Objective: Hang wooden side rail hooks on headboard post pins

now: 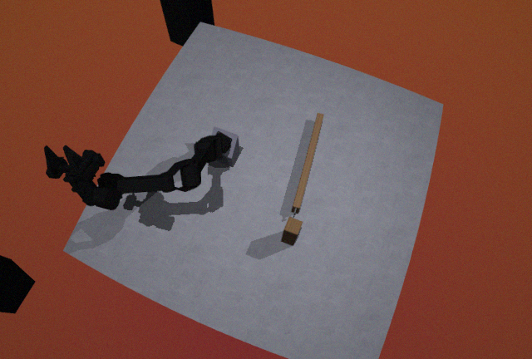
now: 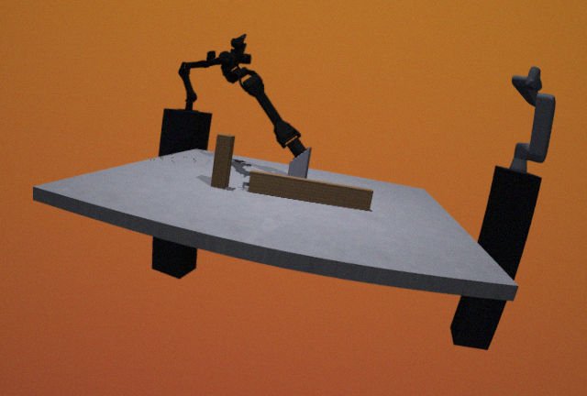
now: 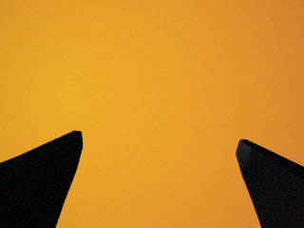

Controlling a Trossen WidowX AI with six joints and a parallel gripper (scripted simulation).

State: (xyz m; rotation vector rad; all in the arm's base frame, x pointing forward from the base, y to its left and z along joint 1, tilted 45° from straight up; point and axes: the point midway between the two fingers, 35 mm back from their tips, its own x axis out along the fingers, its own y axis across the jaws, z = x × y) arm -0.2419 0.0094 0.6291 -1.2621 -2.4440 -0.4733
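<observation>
Nearest you in the exterior view, the wooden side rail (image 1: pixel 308 161) (image 2: pixel 310 190) stands on its long narrow edge on the gray table (image 1: pixel 365 174) (image 2: pixel 322 235), its hooked end near the upright headboard post (image 1: pixel 293 225) (image 2: pixel 222 161) but apart from it. Behind your rail, the black arm (image 1: pixel 145 183) (image 2: pixel 270 109) rises from a wedge-shaped mount (image 1: pixel 234 150) (image 2: pixel 299 165). Your gripper (image 1: pixel 56 146) (image 2: pixel 241 38) (image 3: pixel 163 144) is high up, well apart from the rail, its fingers spread wide around nothing.
</observation>
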